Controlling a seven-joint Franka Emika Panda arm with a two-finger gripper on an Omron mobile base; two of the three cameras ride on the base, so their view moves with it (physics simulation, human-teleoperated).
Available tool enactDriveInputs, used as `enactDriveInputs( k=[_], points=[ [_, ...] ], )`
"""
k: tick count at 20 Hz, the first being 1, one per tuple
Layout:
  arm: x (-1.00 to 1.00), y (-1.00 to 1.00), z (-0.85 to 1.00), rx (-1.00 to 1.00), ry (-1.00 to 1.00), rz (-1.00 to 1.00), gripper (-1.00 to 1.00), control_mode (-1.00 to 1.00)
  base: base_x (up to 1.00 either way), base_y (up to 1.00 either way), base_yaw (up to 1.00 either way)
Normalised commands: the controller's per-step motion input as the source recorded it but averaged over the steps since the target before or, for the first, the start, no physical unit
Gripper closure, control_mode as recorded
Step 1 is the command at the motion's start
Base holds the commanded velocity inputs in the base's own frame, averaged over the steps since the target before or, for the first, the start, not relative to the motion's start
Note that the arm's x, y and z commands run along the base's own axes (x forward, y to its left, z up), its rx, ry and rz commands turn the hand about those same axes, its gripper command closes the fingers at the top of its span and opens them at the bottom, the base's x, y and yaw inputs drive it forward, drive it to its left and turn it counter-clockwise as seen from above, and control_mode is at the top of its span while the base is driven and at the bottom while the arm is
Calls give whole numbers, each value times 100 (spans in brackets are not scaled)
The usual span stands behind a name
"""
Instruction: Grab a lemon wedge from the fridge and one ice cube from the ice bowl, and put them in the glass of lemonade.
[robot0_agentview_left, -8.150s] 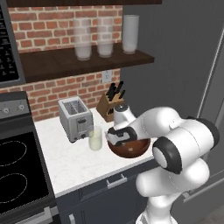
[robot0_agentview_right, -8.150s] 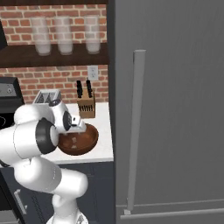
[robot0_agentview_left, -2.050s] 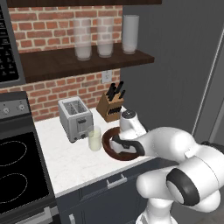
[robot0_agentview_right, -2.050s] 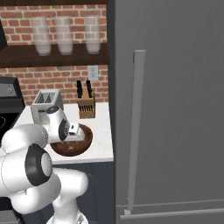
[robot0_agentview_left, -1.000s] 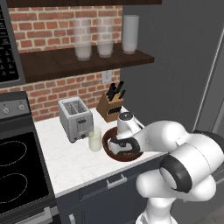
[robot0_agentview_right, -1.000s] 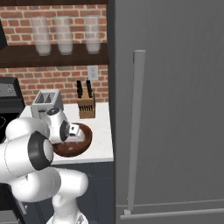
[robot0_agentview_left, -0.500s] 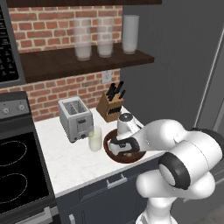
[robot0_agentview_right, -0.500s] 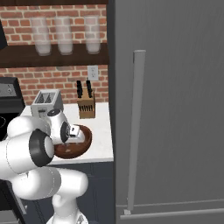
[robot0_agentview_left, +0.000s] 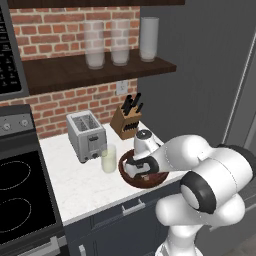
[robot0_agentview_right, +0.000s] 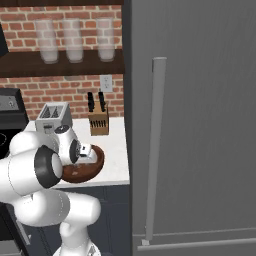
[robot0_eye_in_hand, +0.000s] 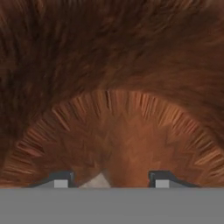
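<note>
The ice bowl (robot0_agentview_left: 152, 181), wide and reddish-brown, stands on the counter, and its wood grain (robot0_eye_in_hand: 113, 87) shows in the hand view. My gripper (robot0_eye_in_hand: 110, 180) reaches down into it, its fingers apart. A small whitish ice cube (robot0_eye_in_hand: 97, 180) lies between the tips, nearer the left one. From the sides, the gripper (robot0_agentview_left: 135, 169) hangs over the bowl (robot0_agentview_right: 86, 173). The glass of lemonade (robot0_agentview_left: 108, 158) stands just left of the bowl. The fridge (robot0_agentview_right: 200, 125) is closed, so the lemon wedge is hidden.
A silver toaster (robot0_agentview_left: 86, 135) and a knife block (robot0_agentview_left: 126, 122) stand behind the bowl by the brick wall. Tall frosted glasses (robot0_agentview_left: 119, 42) line the shelf above. A stove (robot0_agentview_left: 22, 192) lies to the left. The counter's front edge runs just below the bowl.
The hand has settled slightly lower into the bowl. The bowl has shifted slightly; the glass and base have not moved.
</note>
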Motion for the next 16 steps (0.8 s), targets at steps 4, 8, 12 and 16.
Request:
enactDriveInputs(
  k=[4,8,12,16],
  points=[
    [0,0,0,0,0,0,100,-100,0,0,0],
    [0,0,0,0,0,0,100,-100,0,0,0],
    [0,0,0,0,0,0,100,-100,0,0,0],
    [0,0,21,0,0,0,100,-100,0,0,0]
  ],
)
